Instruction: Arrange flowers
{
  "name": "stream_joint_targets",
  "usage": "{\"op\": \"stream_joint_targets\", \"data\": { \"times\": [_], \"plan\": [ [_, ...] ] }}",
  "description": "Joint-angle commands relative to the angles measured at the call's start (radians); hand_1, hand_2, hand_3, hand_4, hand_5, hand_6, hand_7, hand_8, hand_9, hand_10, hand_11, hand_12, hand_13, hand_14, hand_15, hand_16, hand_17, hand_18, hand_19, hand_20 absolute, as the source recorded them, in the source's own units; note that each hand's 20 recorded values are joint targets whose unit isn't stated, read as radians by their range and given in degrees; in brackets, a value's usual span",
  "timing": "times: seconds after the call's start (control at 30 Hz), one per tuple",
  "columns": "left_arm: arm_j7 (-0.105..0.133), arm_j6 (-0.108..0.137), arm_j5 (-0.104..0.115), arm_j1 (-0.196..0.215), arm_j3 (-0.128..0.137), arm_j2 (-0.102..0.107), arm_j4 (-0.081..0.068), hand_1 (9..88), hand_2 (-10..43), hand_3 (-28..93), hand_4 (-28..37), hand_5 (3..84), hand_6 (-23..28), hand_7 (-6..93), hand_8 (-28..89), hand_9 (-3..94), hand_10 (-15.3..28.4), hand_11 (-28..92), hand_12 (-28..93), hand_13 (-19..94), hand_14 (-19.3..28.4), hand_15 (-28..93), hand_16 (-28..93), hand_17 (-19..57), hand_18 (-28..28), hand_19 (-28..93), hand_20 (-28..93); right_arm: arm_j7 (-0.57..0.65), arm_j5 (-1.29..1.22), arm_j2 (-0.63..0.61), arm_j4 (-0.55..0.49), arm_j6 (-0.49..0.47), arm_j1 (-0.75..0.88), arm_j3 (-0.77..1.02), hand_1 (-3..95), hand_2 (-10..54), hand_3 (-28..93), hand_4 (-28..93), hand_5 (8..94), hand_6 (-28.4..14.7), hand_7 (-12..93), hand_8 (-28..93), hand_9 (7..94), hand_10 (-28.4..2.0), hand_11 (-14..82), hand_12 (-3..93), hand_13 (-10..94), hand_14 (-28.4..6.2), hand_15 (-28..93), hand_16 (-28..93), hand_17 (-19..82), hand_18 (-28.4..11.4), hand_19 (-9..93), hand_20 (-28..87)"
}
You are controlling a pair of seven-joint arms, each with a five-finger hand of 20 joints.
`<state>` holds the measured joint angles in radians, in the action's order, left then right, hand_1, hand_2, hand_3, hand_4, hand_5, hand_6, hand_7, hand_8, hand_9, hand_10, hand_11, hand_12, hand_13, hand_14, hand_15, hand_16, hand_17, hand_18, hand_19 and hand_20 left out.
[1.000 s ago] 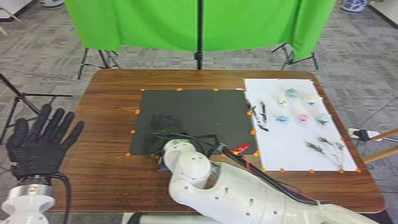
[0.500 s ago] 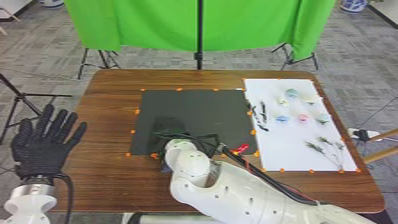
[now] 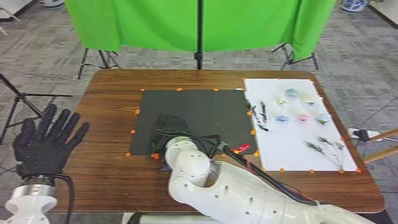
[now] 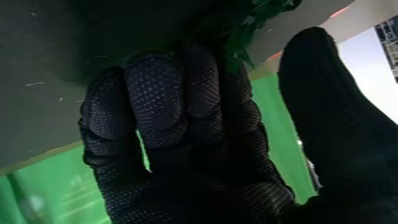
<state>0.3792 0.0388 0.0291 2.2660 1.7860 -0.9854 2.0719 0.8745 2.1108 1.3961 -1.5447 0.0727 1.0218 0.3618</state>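
Observation:
My right hand (image 3: 169,134) is low over the near left part of the black mat (image 3: 200,107), its fingers partly hidden by the wrist and cables. In the right wrist view, the right hand (image 4: 164,110) has curled fingers, with the thumb well apart from them. Shiny green foliage (image 4: 259,22) is close to the fingertips; whether they touch it is unclear. My left hand (image 3: 44,150) is open beside the table's left edge. On the white sheet (image 3: 266,90) lie small blue (image 3: 291,93), pink (image 3: 303,118) and pale flower heads (image 3: 322,118), with leafy sprigs (image 3: 324,150) nearer.
Dark thin pieces (image 3: 258,116) lie along the sheet's left side. Orange markers dot the borders of mat and sheet on the brown table (image 3: 111,115). Behind the table hangs a green cloth (image 3: 147,25) with a black stand (image 3: 200,55).
My left hand has shifted slightly to the right. Small movements of the right hand and wrist show over the mat, and the dark shape beyond the right hand has changed.

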Motion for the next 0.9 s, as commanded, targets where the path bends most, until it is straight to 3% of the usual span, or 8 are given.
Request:
{"op": "stream_joint_targets", "data": {
  "times": [0.03,0.13,0.43,0.6,0.7,0.8,0.9],
  "plan": [
    [-0.007,-0.033,0.018,0.015,0.002,-0.008,-0.013,28.5,11.5,71,-28.3,39.7,4.8,15.7,-11,36.8,14.2,19,12,30,14.5,30,-4,-4.3,15.3,33,16,0.017,-0.01,-0.012,-0.02,0.016,-0.008,0.003,38.4,-9.5,73,-28,58.4,-8.3,61,-18,70.4,-18.3,49.8,37.2,67,-16.3,65,33,34,-28.4,85,34],
    [-0.004,-0.035,0.003,0.029,0.008,-0.011,-0.009,28.3,11.5,71,-28.3,39.5,5.2,15.3,-10,36.7,14.3,19,12,30,14.5,30,-4,-4.3,15.3,33,16,0.02,-0.017,-0.022,-0.036,0.048,-0.014,0.002,37.4,-9.5,72,-28,59.2,-8.4,60,-18,70.4,-18.5,49.7,37.2,67,-17.0,66,33,34,-28.4,85,37],
    [0.006,-0.034,0.002,0.051,0.02,-0.018,-0.001,28.1,11.7,71,-28.3,39.2,5.4,14.7,-10,36.5,14.4,19,12,30,14.6,30,-3,-4.4,15.4,33,16,0.002,-0.032,-0.038,-0.074,0.092,-0.016,0.036,35.8,-9.5,70,-28,58.5,-8.9,60,-17,70.0,-18.9,50.3,37.4,67,-17.2,66,33,34,-28.4,83,40],
    [0.003,-0.032,-0.001,0.071,0.026,-0.046,0.007,28.1,11.8,71,-28.3,39.1,5.4,14.6,-10,36.5,14.4,18,12,30,14.6,30,-3,-4.4,15.4,32,16,-0.021,-0.037,-0.074,-0.122,0.085,0.018,0.104,35.6,-9.5,69,-28,57.4,-9.4,60,-17,68.9,-19.4,50.6,37.7,66,-17.4,66,33,34,-28.4,83,41],
    [-0.002,-0.033,-0.007,0.075,0.026,-0.051,0.009,28.0,11.8,71,-28.3,39.1,5.4,14.6,-10,36.5,14.5,18,12,30,14.7,30,-3,-4.4,15.4,32,16,-0.048,-0.008,-0.168,-0.19,0.137,0.056,0.148,35.8,-9.5,70,-28,57.0,-9.8,60,-17,68.1,-19.7,50.2,37.2,65,-18.0,67,33,33,-28.4,83,41],
    [-0.01,-0.038,-0.022,0.067,0.024,-0.072,0.006,28.0,11.8,71,-28.3,39.1,5.4,14.5,-10,36.5,14.6,18,12,30,14.6,30,-3,-4.4,15.3,32,16,-0.081,0.075,-0.275,-0.258,0.159,0.13,0.22,37.8,-9.5,74,-28,57.3,-9.6,60,-17,68.5,-19.6,50.4,36.4,65,-17.9,67,32,33,-28.4,83,41],
    [-0.017,-0.04,-0.024,0.06,0.022,-0.08,0.006,28.0,11.8,71,-28.3,39.0,5.4,14.4,-10,36.5,14.5,18,12,30,14.7,30,-3,-4.4,15.3,32,16,-0.054,0.115,-0.368,-0.316,0.191,0.212,0.321,38.4,-9.5,75,-28,57.5,-9.5,60,-17,68.5,-19.5,50.3,36.3,65,-17.8,67,32,33,-28.4,83,41]
  ]
}}
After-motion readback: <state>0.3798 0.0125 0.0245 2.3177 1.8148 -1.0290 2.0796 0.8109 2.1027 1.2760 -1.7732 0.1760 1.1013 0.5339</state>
